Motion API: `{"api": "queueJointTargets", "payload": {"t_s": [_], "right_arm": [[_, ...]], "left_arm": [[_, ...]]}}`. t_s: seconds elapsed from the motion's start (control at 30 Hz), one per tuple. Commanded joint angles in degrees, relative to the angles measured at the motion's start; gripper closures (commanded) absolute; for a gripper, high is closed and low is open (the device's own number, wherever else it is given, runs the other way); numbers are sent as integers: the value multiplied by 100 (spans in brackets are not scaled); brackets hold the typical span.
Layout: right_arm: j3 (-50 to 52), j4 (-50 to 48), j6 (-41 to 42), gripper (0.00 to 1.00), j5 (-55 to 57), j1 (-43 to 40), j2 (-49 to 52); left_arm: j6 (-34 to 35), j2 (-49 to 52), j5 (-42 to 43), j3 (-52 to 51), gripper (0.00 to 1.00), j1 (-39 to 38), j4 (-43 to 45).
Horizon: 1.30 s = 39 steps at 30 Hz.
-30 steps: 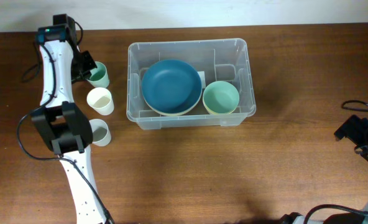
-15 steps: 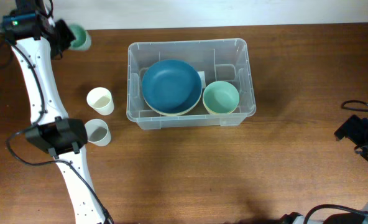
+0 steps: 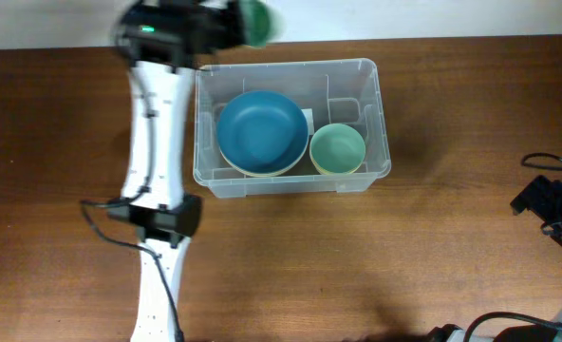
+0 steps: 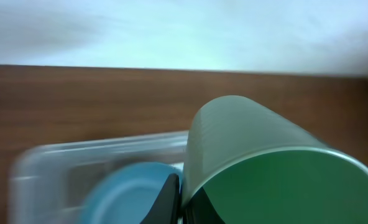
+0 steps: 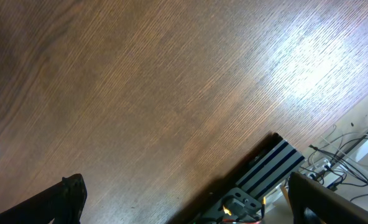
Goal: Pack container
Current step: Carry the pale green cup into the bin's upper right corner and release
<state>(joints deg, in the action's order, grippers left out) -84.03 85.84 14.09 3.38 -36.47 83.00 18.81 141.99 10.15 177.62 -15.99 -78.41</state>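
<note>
The clear plastic container [image 3: 290, 65] stands at the table's back centre. It holds a large blue bowl [image 3: 262, 130] stacked on a cream one, and a small green bowl [image 3: 337, 149]. My left gripper [image 3: 232, 23] is shut on a green cup [image 3: 257, 21] and holds it in the air over the container's back left edge. In the left wrist view the cup [image 4: 265, 168] fills the right side, pinched at its rim by the fingers [image 4: 181, 199], with the container [image 4: 47, 162] and blue bowl [image 4: 128, 193] blurred below. My right gripper [image 3: 545, 199] is open and empty at the far right.
My left arm [image 3: 153, 123] lies across the table left of the container and hides what stands under it. The right wrist view shows only bare wood [image 5: 140, 93] between the spread fingers [image 5: 190, 196], and a rail with cables [image 5: 277, 162] past the table edge.
My left arm has swung from the far left to the right, carrying the green cup from beside the white cups to above the container's back left edge. The right arm has not moved.
</note>
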Motion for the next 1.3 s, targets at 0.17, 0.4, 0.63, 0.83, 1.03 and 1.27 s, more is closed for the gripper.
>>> {"api": "queueJointTargets", "payload": {"t_s": [0.17,0.4,0.63,0.83,1.03,1.27], "right_arm": [[22,2,-15,1,-13,-35,15],[22,2,-15,1,-13,-35,15],[22,2,-15,1,-13,-35,15],[22,2,-13,1,-13,-35,15],[22,2,-15,1,-13,-35,15],[22,2,-15,1,-13,-35,15]], "left_arm": [[-114,247,-269,-520,99,-822,326],[-111,382,-267,-1217,99,-1156,498],[-116,754,-269,-1353,98,-1239,669],[-114,1191,-269,-1355,96,-1235,815],[-114,1561,-267,-1353,96,-1235,817],[-114,1670,-271,-1355,92,-1231,855]]}}
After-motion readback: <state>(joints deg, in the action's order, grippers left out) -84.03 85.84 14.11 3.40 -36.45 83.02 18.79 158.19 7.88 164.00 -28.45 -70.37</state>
